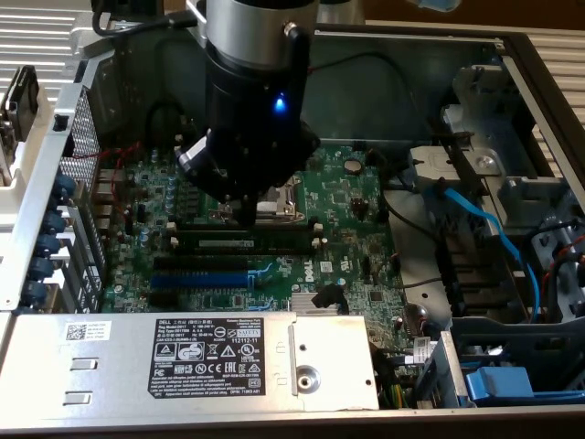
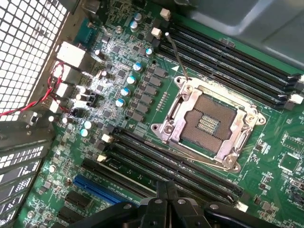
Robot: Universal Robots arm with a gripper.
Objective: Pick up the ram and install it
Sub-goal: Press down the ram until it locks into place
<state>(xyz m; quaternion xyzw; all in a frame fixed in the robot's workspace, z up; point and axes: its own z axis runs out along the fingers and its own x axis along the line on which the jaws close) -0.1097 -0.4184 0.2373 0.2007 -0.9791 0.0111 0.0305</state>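
The ram (image 1: pixel 247 243) is a long green stick with a white label, standing in one of the black memory slots (image 1: pixel 242 259) on the green motherboard (image 1: pixel 356 201). My gripper (image 1: pixel 249 212) hangs straight above it, close over its middle. In the wrist view the two black fingers (image 2: pixel 162 190) are pressed together with nothing between them, and my gripper (image 2: pixel 166 186) sits over the row of black slots (image 2: pixel 190 171). Whether the fingertips touch the ram's top edge I cannot tell.
The silver CPU socket (image 2: pixel 209 126) lies just beyond the slots. A blue expansion slot (image 1: pixel 201 279) runs alongside them. A silver power supply (image 1: pixel 183 357) fills the near side, and a blue cable (image 1: pixel 494 229) and drive bays stand at the exterior view's right. A perforated case wall (image 2: pixel 23 52) has red wires (image 2: pixel 52 90) beside it.
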